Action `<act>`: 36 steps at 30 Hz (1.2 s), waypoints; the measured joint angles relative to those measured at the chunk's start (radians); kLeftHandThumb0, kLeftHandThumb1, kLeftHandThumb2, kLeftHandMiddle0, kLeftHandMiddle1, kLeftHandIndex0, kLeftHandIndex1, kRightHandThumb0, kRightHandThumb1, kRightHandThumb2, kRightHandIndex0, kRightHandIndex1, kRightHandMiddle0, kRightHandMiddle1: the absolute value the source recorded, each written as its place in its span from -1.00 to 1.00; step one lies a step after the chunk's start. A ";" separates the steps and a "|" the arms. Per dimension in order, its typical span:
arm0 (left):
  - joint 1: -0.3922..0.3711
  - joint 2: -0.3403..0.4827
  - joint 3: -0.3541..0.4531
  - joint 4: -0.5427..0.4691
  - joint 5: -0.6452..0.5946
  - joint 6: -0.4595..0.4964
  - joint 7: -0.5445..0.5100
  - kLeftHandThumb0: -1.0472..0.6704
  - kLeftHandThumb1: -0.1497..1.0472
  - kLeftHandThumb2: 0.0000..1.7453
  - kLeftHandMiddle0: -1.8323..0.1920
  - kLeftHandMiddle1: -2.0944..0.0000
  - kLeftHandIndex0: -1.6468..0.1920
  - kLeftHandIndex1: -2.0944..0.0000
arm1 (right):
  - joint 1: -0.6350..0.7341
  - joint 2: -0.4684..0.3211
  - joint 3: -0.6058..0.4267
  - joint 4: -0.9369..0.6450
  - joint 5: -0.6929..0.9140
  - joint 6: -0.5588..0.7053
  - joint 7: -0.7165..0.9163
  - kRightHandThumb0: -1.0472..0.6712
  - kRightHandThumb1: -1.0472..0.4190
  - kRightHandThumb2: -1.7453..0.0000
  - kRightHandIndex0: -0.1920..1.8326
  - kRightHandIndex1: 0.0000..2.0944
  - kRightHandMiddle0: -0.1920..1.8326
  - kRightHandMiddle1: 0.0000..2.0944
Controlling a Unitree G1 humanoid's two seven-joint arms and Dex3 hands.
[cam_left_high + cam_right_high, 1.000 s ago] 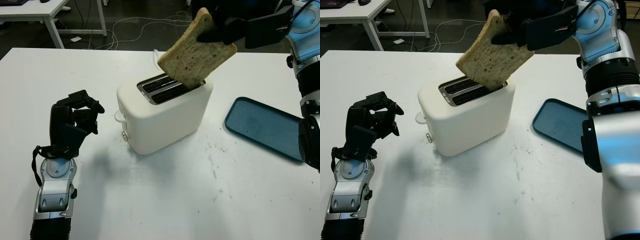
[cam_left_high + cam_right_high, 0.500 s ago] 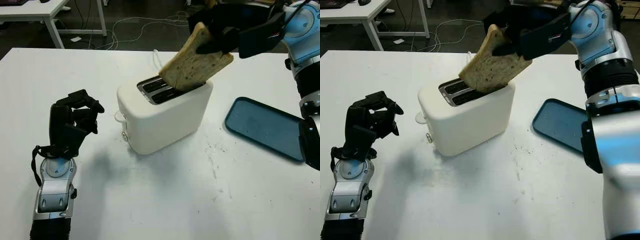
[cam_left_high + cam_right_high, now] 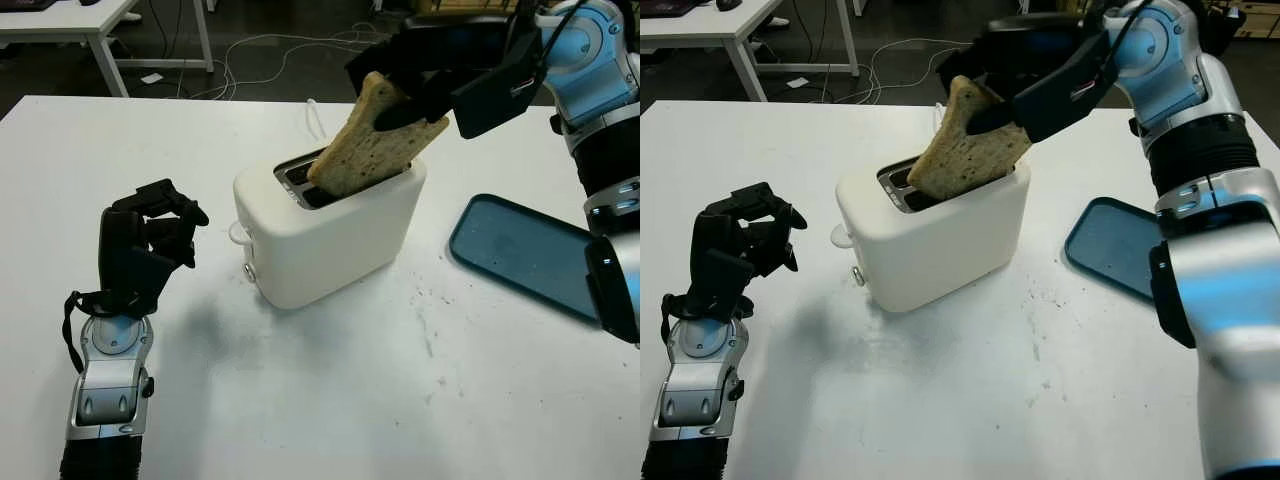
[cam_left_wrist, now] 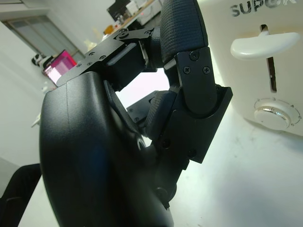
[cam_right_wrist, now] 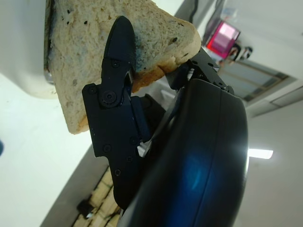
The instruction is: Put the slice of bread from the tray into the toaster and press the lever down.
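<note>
A white two-slot toaster [image 3: 330, 230] stands mid-table, its lever [image 4: 255, 46] raised at the end facing my left hand. My right hand [image 3: 405, 85] is above it, shut on the speckled slice of bread [image 3: 370, 150], which leans tilted with its lower edge inside a slot. The bread [image 5: 83, 56] is pinched between black fingers [image 5: 116, 61] in the right wrist view. My left hand [image 3: 148, 238] hovers with curled fingers over the table, left of the toaster, holding nothing. The blue tray [image 3: 530, 255] lies bare to the right.
White tabletop [image 3: 350, 400] spreads in front of the toaster, with crumbs near the tray. Cables [image 3: 270, 55] and another table's legs [image 3: 105, 50] sit on the floor beyond the far edge.
My right hand has moved down and left with the bread, so the slice has gone from hanging over the toaster to sitting partly in a slot. The left hand has not moved.
</note>
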 measured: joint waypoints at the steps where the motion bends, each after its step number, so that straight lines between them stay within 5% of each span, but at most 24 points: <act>1: 0.000 0.000 0.000 0.000 0.000 0.000 0.000 -0.75 0.52 -0.23 -0.57 -0.34 -0.51 -0.37 | 0.000 0.000 0.000 -0.008 0.002 0.000 0.000 -0.32 -0.83 0.49 0.24 0.67 -0.04 0.67; 14: 0.001 0.000 0.000 -0.006 0.005 0.005 0.002 -0.75 0.53 -0.23 -0.57 -0.35 -0.51 -0.38 | 0.000 0.006 0.023 -0.079 -0.008 0.019 0.027 -0.33 -0.83 0.50 0.28 0.67 0.02 0.67; 36: 0.008 -0.001 0.000 -0.007 0.003 0.004 0.001 -0.76 0.52 -0.25 -0.58 -0.34 -0.52 -0.37 | 0.000 -0.035 0.102 -0.080 -0.137 -0.141 -0.069 -0.31 -0.83 0.61 0.25 0.67 0.02 0.67</act>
